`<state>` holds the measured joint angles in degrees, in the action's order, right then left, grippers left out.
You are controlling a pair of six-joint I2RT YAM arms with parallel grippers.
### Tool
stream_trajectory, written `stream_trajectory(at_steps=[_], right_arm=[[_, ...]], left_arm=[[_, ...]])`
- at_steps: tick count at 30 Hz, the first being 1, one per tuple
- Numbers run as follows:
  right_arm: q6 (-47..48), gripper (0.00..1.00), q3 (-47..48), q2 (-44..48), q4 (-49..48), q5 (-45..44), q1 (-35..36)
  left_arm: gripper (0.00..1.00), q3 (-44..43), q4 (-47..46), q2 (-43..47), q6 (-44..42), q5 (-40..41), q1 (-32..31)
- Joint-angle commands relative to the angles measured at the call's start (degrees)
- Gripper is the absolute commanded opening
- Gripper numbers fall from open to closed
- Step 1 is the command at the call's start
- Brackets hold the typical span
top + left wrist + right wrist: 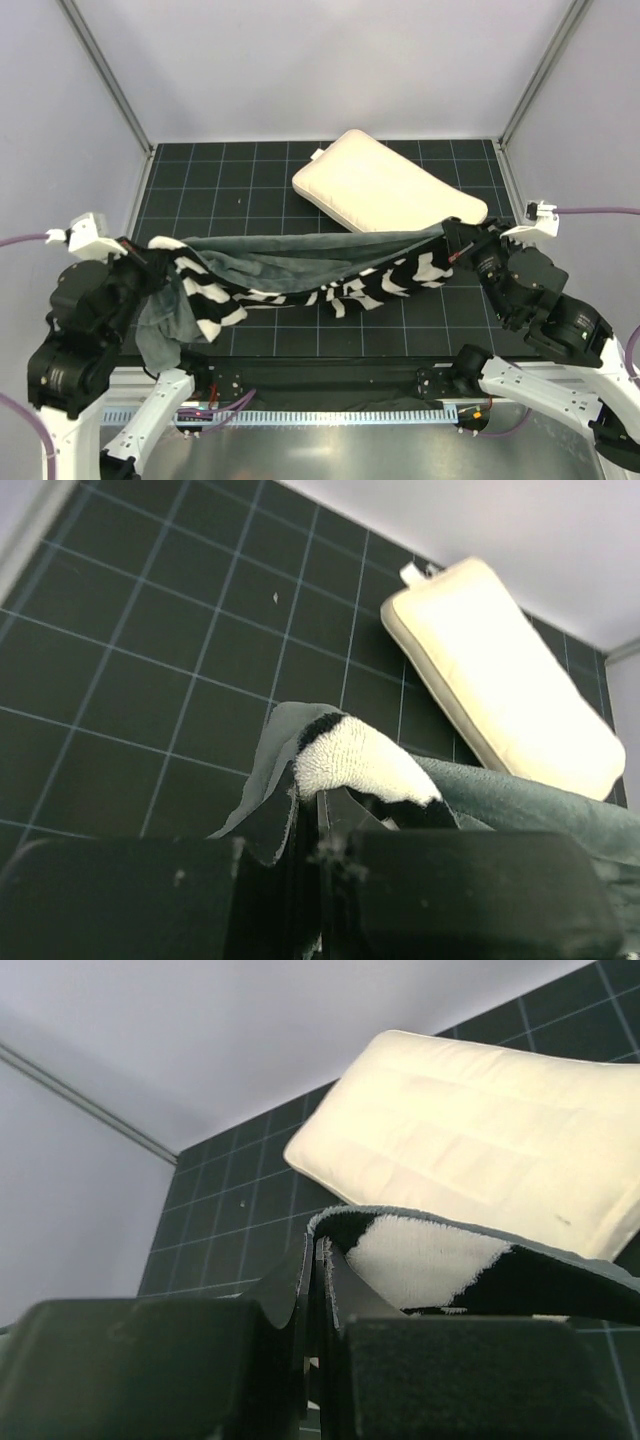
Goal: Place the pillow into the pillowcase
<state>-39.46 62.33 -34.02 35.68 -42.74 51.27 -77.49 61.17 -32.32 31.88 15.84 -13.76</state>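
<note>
Fabric is pinched hard in both of my pincers, closest to me. My left pincer [318, 810] is clamped tight on one end of the pillowcase [300, 268], with a zebra fold bulging just above the jaws. My right pincer [318, 1260] is clamped just as tight on the other end. Between them the case hangs stretched like a hammock over the table [230, 180]. Grey plush runs along its top, stripes show along the lower front, and a loose grey flap droops beside my left arm.

Past the case lies the pillow [385, 185], flat on the table and angled toward the near right. Its near edge meets the taut top edge of the case close to my right pincer, though I cannot tell whether they touch. None of it is inside.

I judge this to be the opening step: the case is held up and spread, but I cannot see a mouth gaping toward the pillow. The next move calls for finding that open edge and parting its two layers. Then I must either draw the case over the pillow or free one pincer to feed the pillow in.
</note>
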Motion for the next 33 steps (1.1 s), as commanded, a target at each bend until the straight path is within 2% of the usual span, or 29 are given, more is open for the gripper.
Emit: stream_trajectory(at_steps=[1,5,7,9,10,11,12,13,16,18,19,21,22,23,24,27,29,33], right_arm=[[1.8,0.04,1.4,-0.8,7.1,-5.9,-0.2],[1.8,0.04,1.4,-1.1,7.7,-5.8,-0.2],[1.7,0.04,1.3,-1.1,8.0,-6.4,-0.3],[1.2,0.06,1.7,-0.9,9.1,-6.7,-0.2],[1.2,0.11,1.8,-0.8,9.4,-6.0,-0.2],[1.5,0.22,2.0,-0.3,9.8,-5.5,-0.2],[1.7,0.54,2.4,0.2,9.7,-5.0,-0.3],[1.8,0.61,2.3,0.8,9.7,-4.4,-0.3],[2.4,0.69,1.5,3.2,8.6,-4.5,-0.3],[3.2,0.75,1.0,4.2,8.2,-4.6,-0.2],[3.3,0.82,0.8,4.1,8.0,-5.0,-0.2],[4.0,0.88,0.3,3.4,8.1,-5.8,-0.2],[4.0,0.96,0.3,2.5,8.2,-6.2,-0.3],[4.2,0.98,0.2,1.7,8.5,-7.0,-0.2],[4.6,1.00,0.3,-0.8,8.8,-7.3,-0.2],[4.9,1.00,1.0,-7.6,9.8,-6.6,-0.4],[6.1,1.00,1.8,-12.1,9.6,-2.7,-1.3],[7.2,1.00,4.1,-24.5,10.8,12.4,-7.7]], left_arm=[[0.00,1.9,-6.1,-3.4,1.8,-5.8,0.2],[0.01,5.6,-9.0,-3.7,2.2,-10.3,0.3],[0.10,6.2,-9.6,-3.8,1.4,-11.6,0.2],[0.15,6.1,-9.2,-4.4,0.7,-12.8,0.2],[0.23,5.8,-8.3,-4.8,0.4,-12.9,0.2],[0.31,5.6,-7.8,-5.2,-0.2,-13.0,0.3],[0.41,5.0,-7.4,-5.3,-0.5,-12.8,0.2],[0.56,4.7,-7.1,-5.5,-0.8,-12.7,0.3],[0.78,4.5,-6.5,-5.5,-1.2,-11.3,0.2],[0.84,4.9,-6.6,-5.7,-1.4,-11.0,0.2],[0.88,5.1,-6.4,-5.9,-1.5,-11.0,0.3],[0.91,5.5,-6.1,-7.2,-1.6,-11.5,0.2],[0.95,6.1,-5.9,-7.8,-1.6,-12.6,0.2],[0.97,6.4,-5.8,-8.5,-1.6,-13.3,0.3],[1.00,6.8,-5.4,-10.2,-1.4,-14.1,0.2],[1.00,9.1,-5.3,-13.5,-0.1,-18.2,0.2],[1.00,11.6,-6.4,-14.7,0.8,-20.5,0.3],[1.00,16.2,-10.5,-15.4,3.1,-22.0,0.2]])
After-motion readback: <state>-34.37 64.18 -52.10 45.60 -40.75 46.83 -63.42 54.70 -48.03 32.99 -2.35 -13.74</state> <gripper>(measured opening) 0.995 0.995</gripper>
